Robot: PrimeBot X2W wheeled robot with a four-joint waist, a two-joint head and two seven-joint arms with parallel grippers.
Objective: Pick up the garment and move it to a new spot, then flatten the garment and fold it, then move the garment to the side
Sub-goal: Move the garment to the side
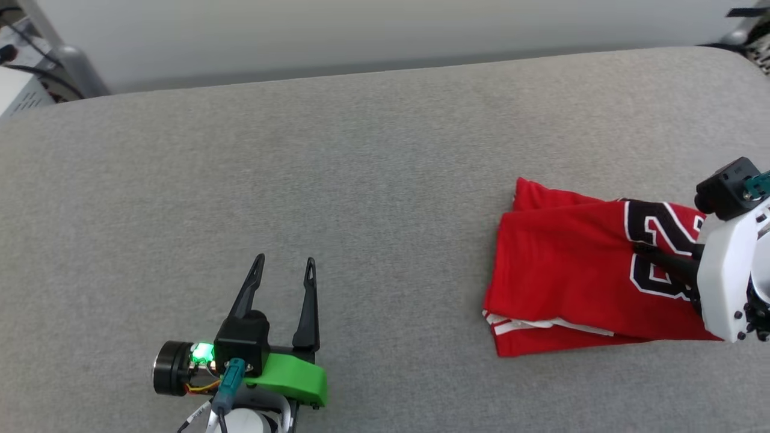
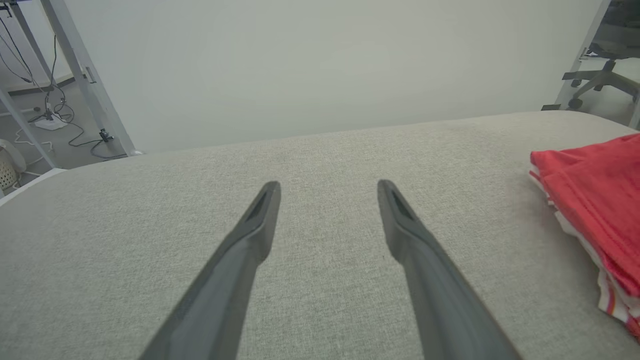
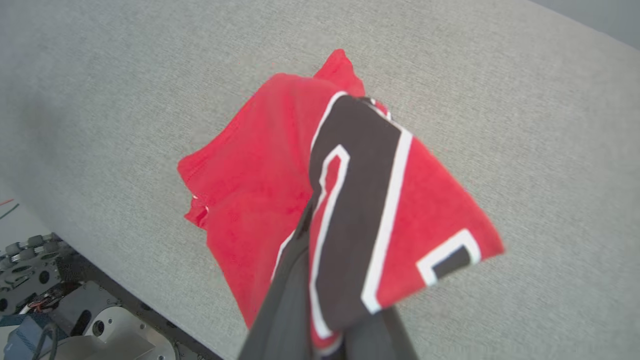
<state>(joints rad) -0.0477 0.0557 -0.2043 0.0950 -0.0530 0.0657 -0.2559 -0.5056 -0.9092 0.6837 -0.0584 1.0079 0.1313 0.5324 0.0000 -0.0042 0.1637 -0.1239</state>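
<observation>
My right pincer (image 1: 646,249) was clamped shut on the numbered edge of the folded red jersey (image 1: 559,270), holding it raised, I judged, for carrying aside; my left pincer (image 1: 286,261) hovered wide open, empty.

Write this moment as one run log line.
garment: folded, on grey surface | right gripper: shut on garment edge | left gripper: open, empty

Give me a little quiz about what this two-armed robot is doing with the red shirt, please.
1. True or false: the open left gripper holds the folded red jersey T-shirt with black, white-outlined numbers.
2. Which gripper is shut on the T-shirt? A: left gripper. B: right gripper.
3. Fill in: the T-shirt lies toward the robot's ___ on the grey fabric surface.
Key: 1 false; 2 B; 3 right.
</observation>
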